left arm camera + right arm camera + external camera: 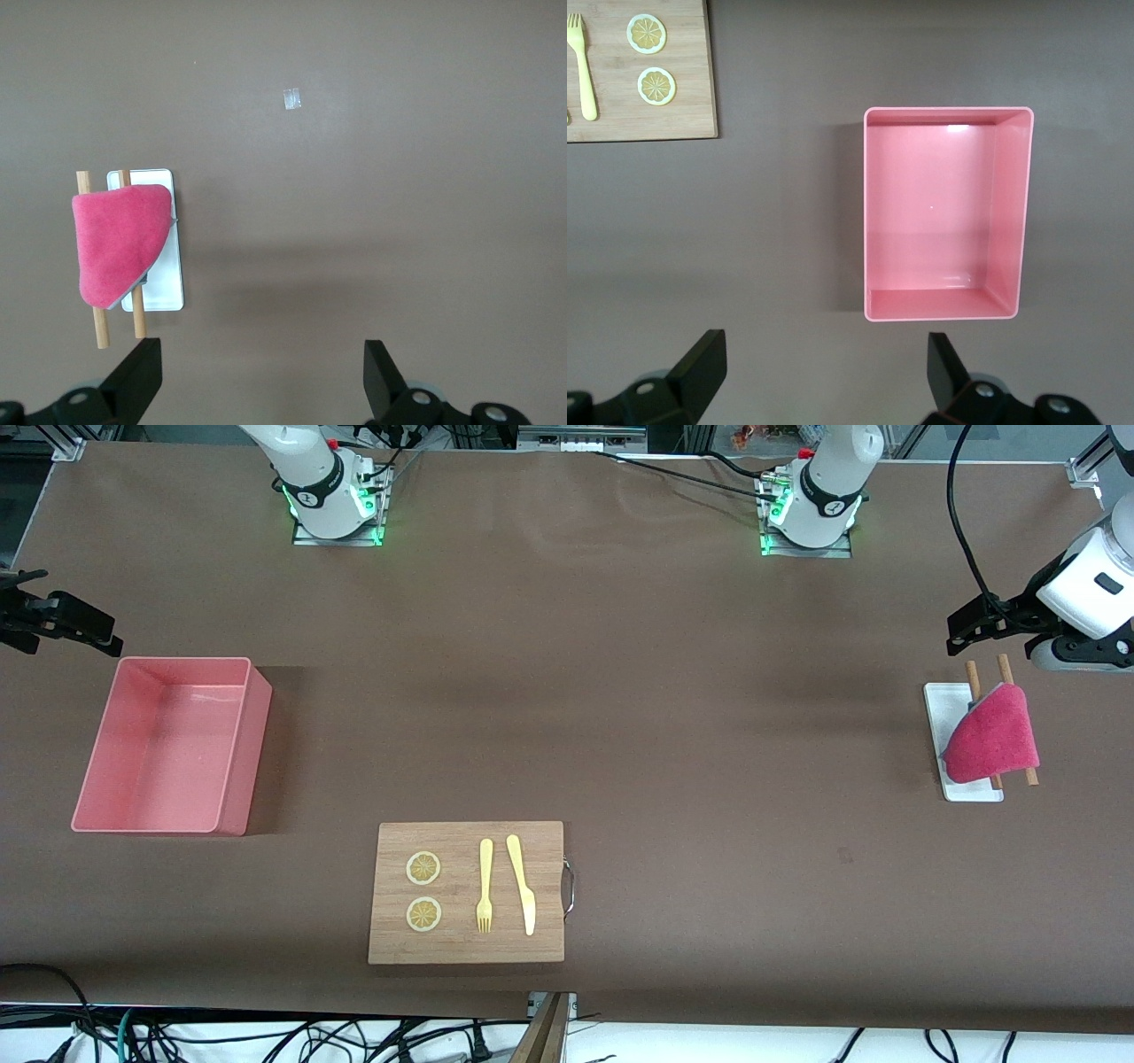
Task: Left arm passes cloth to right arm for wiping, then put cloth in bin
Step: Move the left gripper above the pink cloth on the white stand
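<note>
The left gripper (pixel 966 631) hangs in the air at the left arm's end of the desk, its fingers (pixel 137 379) spread wide apart and holding nothing; it touches nothing and is over bare desk just beside the tray (pixel 937 717); the right gripper (pixel 71 627) hangs at the right arm's end of the desk, over the bare brown cover next to the bin (pixel 173 746), its fingers (pixel 700 367) likewise wide apart and empty.

The cloth (pixel 994 735) is a soft fold, magenta-pink on the face that shows, with a thin dark grey edge peeping out on one side; it has a rounded, roughly triangular outline; it lies draped over two thin wooden sticks (pixel 973 677) that rest side by side across the white tray, near the desk's edge at the left arm's end; the stick ends poke out past the cloth on both sides.

The bin is a salmon-pink rectangular tub with plain walls, open and with nothing in it, standing near the desk's edge at the right arm's end; a wooden board (pixel 467 892) lies near the desk's edge closest to the front camera; on it are two lemon slices (pixel 423 868), a yellow fork (pixel 485 886) and a yellow knife (pixel 522 883).
</note>
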Available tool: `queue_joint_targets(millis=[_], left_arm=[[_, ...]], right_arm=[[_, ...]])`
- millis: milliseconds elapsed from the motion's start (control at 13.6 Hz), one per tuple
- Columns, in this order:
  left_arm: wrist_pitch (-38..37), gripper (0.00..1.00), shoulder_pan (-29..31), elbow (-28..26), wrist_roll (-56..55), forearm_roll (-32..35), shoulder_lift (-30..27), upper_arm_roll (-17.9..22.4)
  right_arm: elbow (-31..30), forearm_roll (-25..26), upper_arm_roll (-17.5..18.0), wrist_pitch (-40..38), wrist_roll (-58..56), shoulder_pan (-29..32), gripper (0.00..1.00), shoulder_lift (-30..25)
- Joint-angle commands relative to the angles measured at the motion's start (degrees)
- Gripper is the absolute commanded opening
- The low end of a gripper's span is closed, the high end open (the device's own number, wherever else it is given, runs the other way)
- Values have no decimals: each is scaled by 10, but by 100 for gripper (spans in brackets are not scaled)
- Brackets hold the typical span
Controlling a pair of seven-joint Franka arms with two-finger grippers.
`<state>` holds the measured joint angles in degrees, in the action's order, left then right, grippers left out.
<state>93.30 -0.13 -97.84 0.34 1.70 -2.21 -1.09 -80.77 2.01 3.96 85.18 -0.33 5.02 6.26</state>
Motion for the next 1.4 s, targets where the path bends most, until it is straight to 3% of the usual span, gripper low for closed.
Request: queue_joint_targets(millis=[0, 588, 1324], left_arm=[[2, 100, -5, -15, 2, -22, -16, 5], [-15, 100, -6, 6, -1, -21, -2, -28], [-19, 100, -4, 23, 4, -19, 14, -28]], right_arm=[[12, -4, 0, -2, -8, 3, 100, 3], [11, -4, 1, -2, -8, 2, 100, 3], [12, -4, 1, -1, -8, 2, 100, 4]])
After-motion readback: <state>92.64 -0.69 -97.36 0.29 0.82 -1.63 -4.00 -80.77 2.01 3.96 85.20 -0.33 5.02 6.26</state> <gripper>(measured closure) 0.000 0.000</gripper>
